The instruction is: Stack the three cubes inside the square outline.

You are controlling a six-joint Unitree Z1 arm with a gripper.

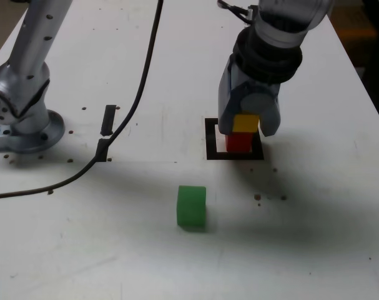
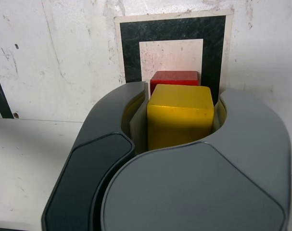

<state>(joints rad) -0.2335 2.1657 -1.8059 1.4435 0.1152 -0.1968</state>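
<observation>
The hand (image 1: 246, 128) pinches the yellow cube (image 1: 246, 122) atop the red cube (image 1: 238, 142) inside the square outline (image 1: 210, 139); the green cube (image 1: 191, 205) waits nearer the exterior view's camera.

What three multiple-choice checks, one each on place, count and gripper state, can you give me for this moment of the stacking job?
1. Where is the green cube?
A. On the bare table, outside the square outline
B. On top of the yellow cube
C. Inside the outline

2. How many cubes stand in the stack at the outline?
A. One
B. Two
C. Three

3. What is the gripper doing?
A. Open above the green cube
B. Shut on nothing
C. Shut on the yellow cube

Answers: 1 A, the exterior view shows it alone, nearer the camera than the outline. 2 B, yellow sits on the red cube. 3 C, the wrist view shows both jaws against the yellow cube's sides.
</observation>
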